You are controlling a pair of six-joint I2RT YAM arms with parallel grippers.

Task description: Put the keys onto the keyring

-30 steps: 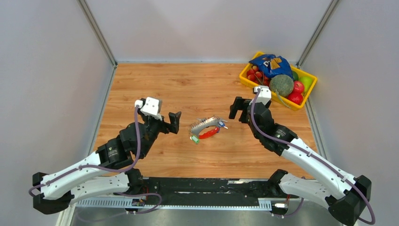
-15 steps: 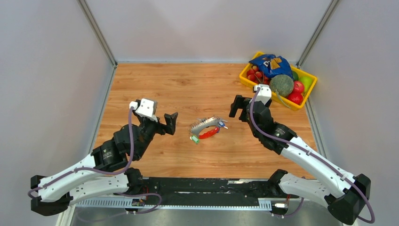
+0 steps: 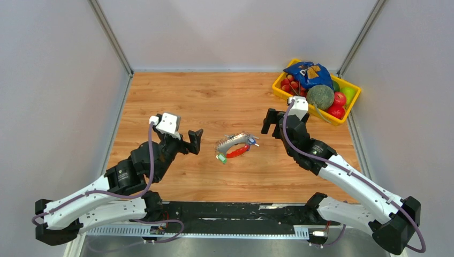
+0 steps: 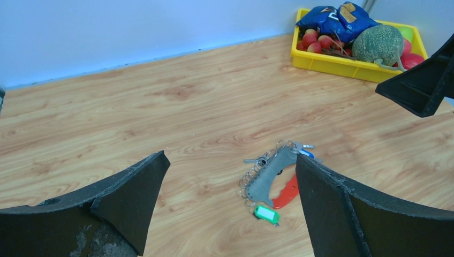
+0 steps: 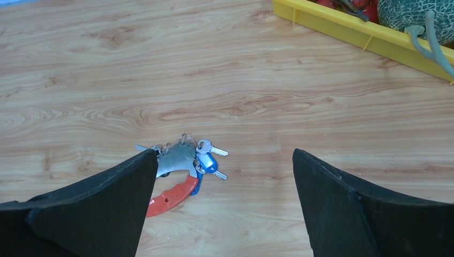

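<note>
The keyring (image 3: 233, 143) lies mid-table: a curved grey strap (image 4: 270, 174) edged with several silver rings, with a red strip (image 4: 286, 191) and a green tag (image 4: 266, 213). The keys (image 5: 210, 158), one blue-headed and one silver, are bunched against the rings at its right end (image 3: 251, 142); I cannot tell whether they are threaded on. My left gripper (image 3: 193, 142) hovers open just left of the keyring, holding nothing. My right gripper (image 3: 270, 123) hangs open to the right of the keys, also holding nothing. Both wrist views show the keyring on the table, seen between the fingers (image 4: 134, 193) (image 5: 342, 198).
A yellow bin (image 3: 279, 87) with fruit, a melon (image 3: 320, 96) and a blue snack bag (image 3: 308, 72) stands at the back right corner. Grey walls close in the table on the left, back and right.
My left arm has drawn back slightly toward the near left, away from the keyring. The right arm and the keyring have stayed put.
</note>
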